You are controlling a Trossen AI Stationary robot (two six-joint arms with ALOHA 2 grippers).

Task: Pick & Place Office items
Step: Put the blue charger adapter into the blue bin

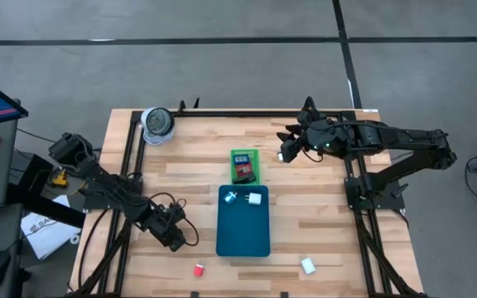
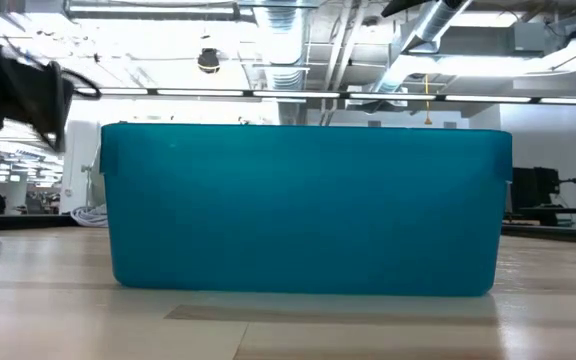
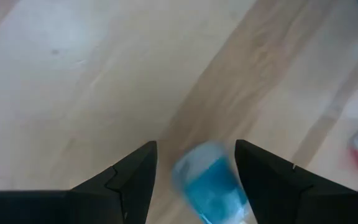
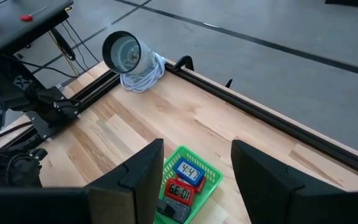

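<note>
Left gripper (image 3: pixel 194 180) low over desk (image 1: pixel 189 178), jaws spread around blue item (image 3: pixel 211 183): pick step. Next: close, carry to teal tray (image 1: pixel 243 236). Right gripper (image 4: pixel 194 180) idle, jaws spread.

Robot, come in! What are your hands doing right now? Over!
Left gripper low over the table, fingers open around a blue item. Right gripper open, empty, high over the bare table. Nothing blocking.

This was a robotics lab or test bay inside an open industrial office. The wooden table (image 1: pixel 222 178) stood on a black metal frame (image 4: pixel 241 93) over grey concrete floor (image 1: pixel 222 58) marked with dark lines. Beyond the right gripper (image 4: pixel 194 180) lay cables and a rack. Overhead ran exposed ducts (image 2: pixel 288 40) and pipes under bright strip lights, with desks far behind.
</note>
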